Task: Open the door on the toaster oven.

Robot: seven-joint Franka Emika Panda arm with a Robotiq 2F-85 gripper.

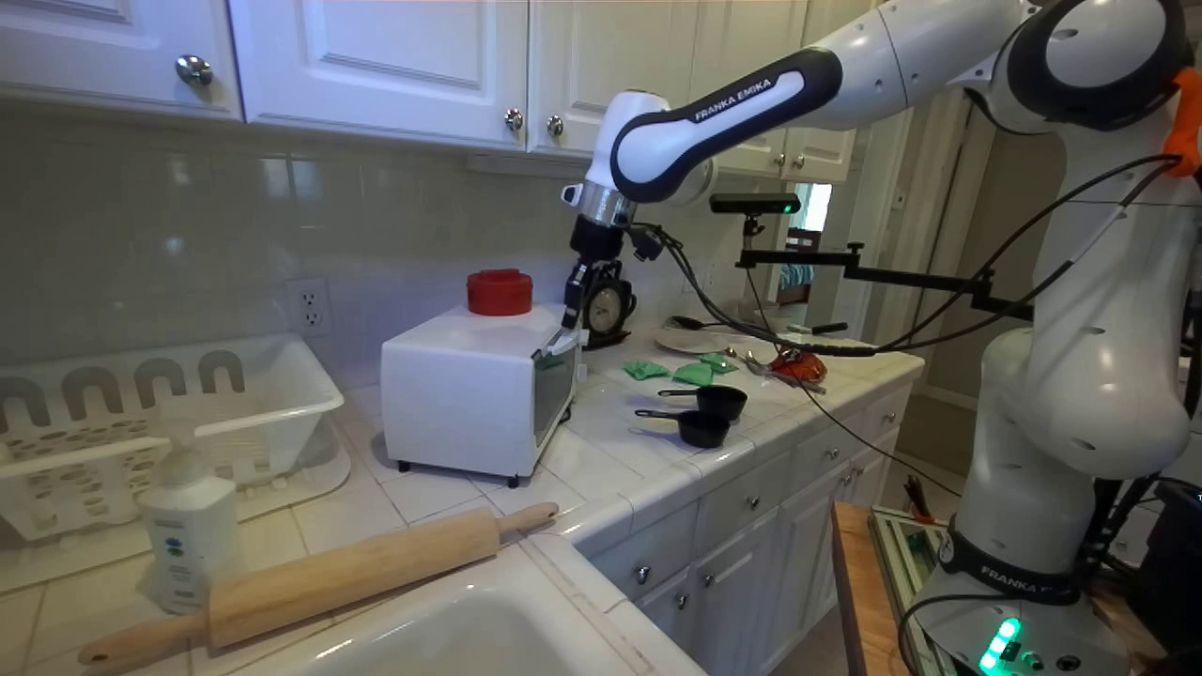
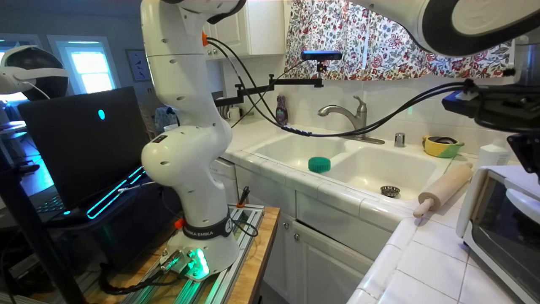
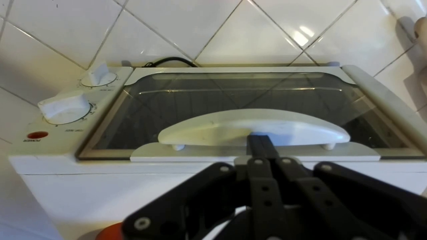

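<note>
Jaws hang together, empty, at the white handle of the apparently closed door on a toaster oven near a dish rack on the tiled counter. Whether they are hooked behind the handle or over it cannot be told. With nothing clamped, they could skid off its smooth curve if drawn back too high; a hard pull might drag the oven forward, jolting the red tub off its top.
</note>
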